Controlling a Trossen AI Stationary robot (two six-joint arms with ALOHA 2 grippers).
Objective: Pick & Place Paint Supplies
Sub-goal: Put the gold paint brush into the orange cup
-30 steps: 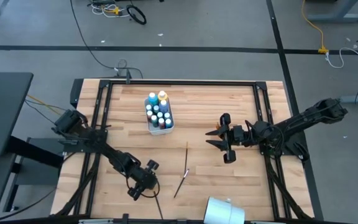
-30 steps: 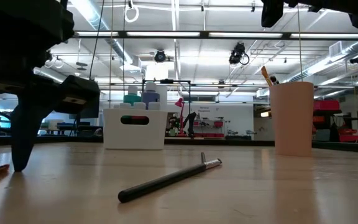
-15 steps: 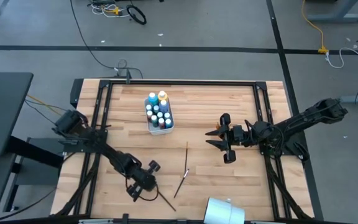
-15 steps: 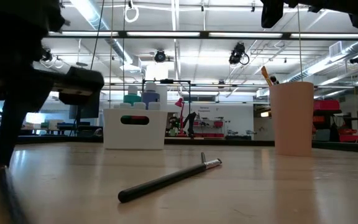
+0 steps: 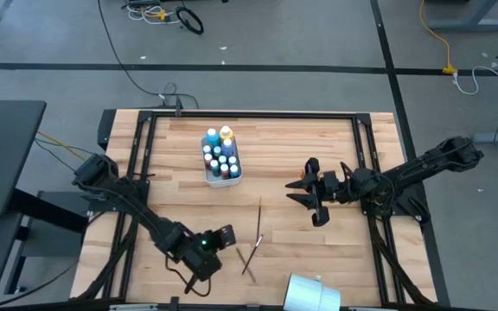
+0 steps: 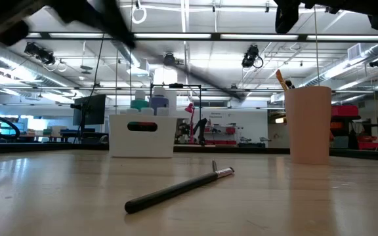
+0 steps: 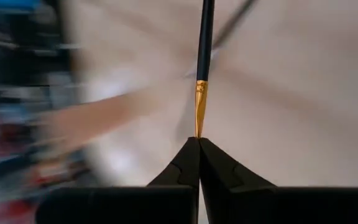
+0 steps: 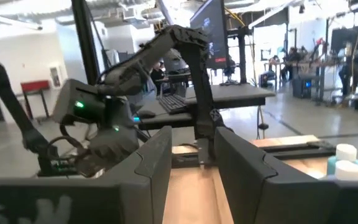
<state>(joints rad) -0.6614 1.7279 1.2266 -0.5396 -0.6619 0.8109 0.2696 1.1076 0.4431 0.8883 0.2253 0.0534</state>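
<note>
- While the left pincer (image 7: 199, 142) sits clamped on a brush (image 7: 202, 62) near the counter's (image 5: 318, 138) front edge, right pincer (image 5: 303, 192) hovers mid-counter, fingers apart, empty.
- Two more brushes (image 5: 254, 242) lie just beside the left pincer.
- Paint bottles (image 5: 220, 155) stand in a white bin (image 6: 142, 136).

A light butcher-block wooden desk (image 5: 284, 147) fills the middle of the overhead frame, edged by a black metal frame (image 5: 249, 113). At centre left of it stands a small white plastic caddy (image 5: 222, 177). A pale cylindrical cup (image 5: 311, 292) sits at the bottom edge. Black cables (image 5: 167, 13) and a yellow cable (image 5: 435, 34) trail over the grey floor (image 5: 50, 52) along the top.
</note>
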